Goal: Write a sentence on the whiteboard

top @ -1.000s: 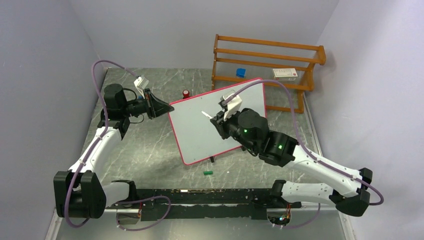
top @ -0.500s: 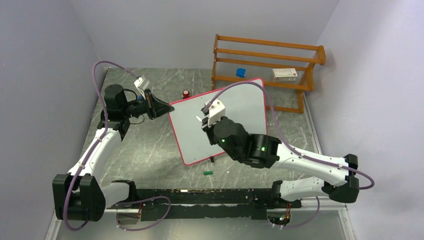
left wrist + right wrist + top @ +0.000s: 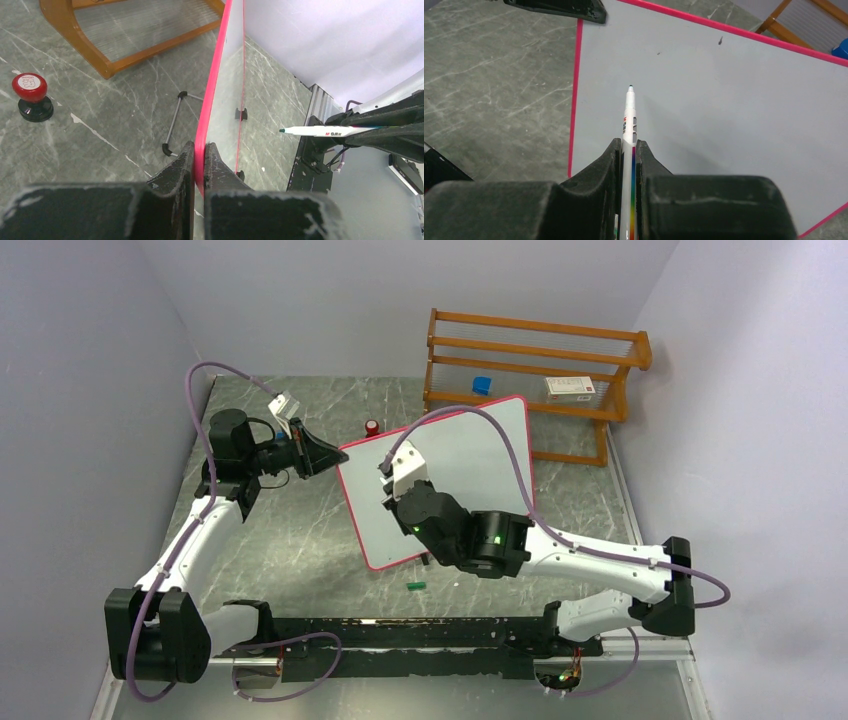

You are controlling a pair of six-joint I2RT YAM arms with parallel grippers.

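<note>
moved: right gripper [image 3: 626, 146] shifted slightly from near the middle of the whiteboard [image 3: 480, 450] to its left part in the top view.
right jaws: pinching the marker [image 3: 629, 112], whose tip is still short of the board.
left gripper [image 3: 199, 150]: jaws pinched on the board's pink left rim.
whiteboard: frame centre, propped up.
sentence: none visible; writing looks about to start.

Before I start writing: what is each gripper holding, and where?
Left gripper clamps the whiteboard by its rim; right gripper pinches the marker by its barrel.
</note>
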